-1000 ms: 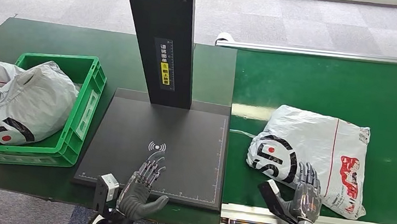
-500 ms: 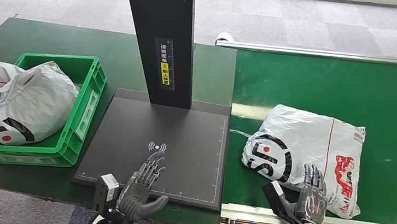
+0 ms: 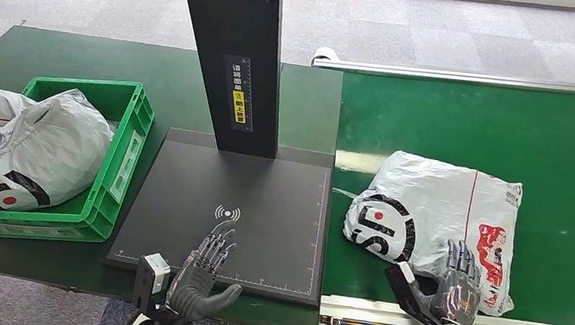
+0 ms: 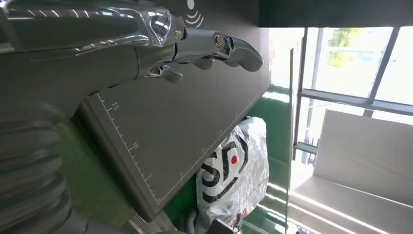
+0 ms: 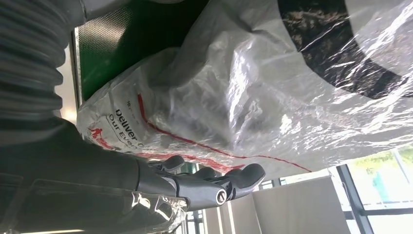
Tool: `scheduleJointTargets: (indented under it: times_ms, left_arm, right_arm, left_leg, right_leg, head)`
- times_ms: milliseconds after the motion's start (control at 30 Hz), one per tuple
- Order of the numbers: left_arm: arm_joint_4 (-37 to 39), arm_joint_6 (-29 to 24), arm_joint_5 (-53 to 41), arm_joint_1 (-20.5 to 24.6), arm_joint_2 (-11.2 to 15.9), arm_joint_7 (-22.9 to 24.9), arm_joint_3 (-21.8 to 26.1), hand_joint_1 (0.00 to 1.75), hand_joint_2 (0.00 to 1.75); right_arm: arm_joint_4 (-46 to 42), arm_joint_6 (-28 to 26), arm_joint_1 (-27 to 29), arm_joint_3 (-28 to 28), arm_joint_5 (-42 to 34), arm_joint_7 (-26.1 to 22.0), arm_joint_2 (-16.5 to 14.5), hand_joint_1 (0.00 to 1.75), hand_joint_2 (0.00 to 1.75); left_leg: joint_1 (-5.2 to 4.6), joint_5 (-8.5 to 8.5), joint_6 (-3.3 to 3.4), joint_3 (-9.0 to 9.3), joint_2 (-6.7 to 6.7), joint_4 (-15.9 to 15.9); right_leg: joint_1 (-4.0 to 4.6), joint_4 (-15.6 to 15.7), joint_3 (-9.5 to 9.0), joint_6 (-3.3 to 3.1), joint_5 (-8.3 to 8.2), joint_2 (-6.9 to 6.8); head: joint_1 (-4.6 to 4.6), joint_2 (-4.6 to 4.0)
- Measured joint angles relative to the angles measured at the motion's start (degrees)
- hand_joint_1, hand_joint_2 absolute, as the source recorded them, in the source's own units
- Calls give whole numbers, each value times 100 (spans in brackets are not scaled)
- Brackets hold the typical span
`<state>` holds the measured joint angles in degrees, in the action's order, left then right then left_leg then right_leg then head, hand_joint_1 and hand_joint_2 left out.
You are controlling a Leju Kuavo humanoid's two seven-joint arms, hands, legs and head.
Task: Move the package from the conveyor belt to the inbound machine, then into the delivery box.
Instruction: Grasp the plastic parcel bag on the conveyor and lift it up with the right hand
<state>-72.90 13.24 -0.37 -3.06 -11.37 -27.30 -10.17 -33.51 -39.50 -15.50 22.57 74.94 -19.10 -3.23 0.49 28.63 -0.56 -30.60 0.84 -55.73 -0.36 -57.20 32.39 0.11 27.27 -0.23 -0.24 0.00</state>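
At the far left a green crate (image 3: 121, 164) sits on the dark green tabletop (image 3: 56, 56), stuffed with grey plastic mailer bags (image 3: 19, 149); just right of it lies the flat black scanning plate of the inbound machine (image 3: 265, 200), its black post (image 3: 231, 53) rising at the back; the left hand (image 3: 202, 270) hovers over the plate's near edge, fingers spread and holding nothing; further right, on the bright green conveyor belt (image 3: 472, 116), lies the package (image 3: 435, 212), a crinkled grey-white mailer with a black logo and red print, close to the belt's near left corner; the right hand (image 3: 455, 286) is at the package's near edge, fingers apart, nothing gripped; whether it touches the bag, I cannot tell.
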Motion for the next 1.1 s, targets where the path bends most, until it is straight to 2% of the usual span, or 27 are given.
scheduleJointTargets:
  times_ms: [33, 133, 167, 733, 900, 1000, 1100]
  left_arm:
    - [-2, 0, -1, -2, 0, 2, 7, 0, 175]
    - [-5, 1, -6, -13, 0, 2, 24, 0, 175]
    - [-9, 1, -10, -18, 0, 2, 27, 0, 175]
    - [-51, 1, -69, -51, 0, 4, 38, 0, 175]
    - [-75, -27, -75, -62, 0, 5, 44, 0, 175]
    - [-118, -68, -75, -78, 0, 7, 58, 0, 175]
    - [-171, -112, -88, -100, -1, 3, 97, 0, 175]
  right_arm:
    - [0, 0, 1, 11, -5, 2, -1, 38, 175]
    - [7, 0, 1, 43, -23, 20, -9, 168, 175]
    - [13, 0, 1, 51, -34, 25, -13, 174, 175]
    - [205, 0, -38, 93, -553, -357, -18, 175, 175]
    - [162, 0, -10, 115, -1308, -891, -77, 175, 175]
    - [-375, 21, 254, 6, -1990, -1055, -210, 175, 175]
    - [-1480, 120, 702, -376, -2482, -839, -336, 175, 175]
  left_leg:
    - [0, 0, 0, 0, 0, 0]
    - [0, 0, 0, 0, 0, 0]
    - [0, 0, 0, 0, 0, 0]
    - [0, 0, 0, 1, 0, 0]
    - [0, 0, 0, 1, -3, 0]
    - [0, 0, 0, 0, -13, 0]
    - [1, 0, 0, -1, -12, 1]
  right_leg:
    - [0, 0, 0, 0, 0, 0]
    - [0, 0, 0, 0, 0, 0]
    - [0, 0, 0, 0, 0, 0]
    - [0, 0, -1, 0, 0, 0]
    - [0, 0, -1, 0, 0, -1]
    - [0, 0, -3, 0, 1, -10]
    - [0, 0, -2, 0, 2, -13]
  head:
    - [0, 0]
    - [0, 0]
    - [0, 0]
    - [0, 0]
    - [1, 0]
    - [1, 0]
    - [0, 0]
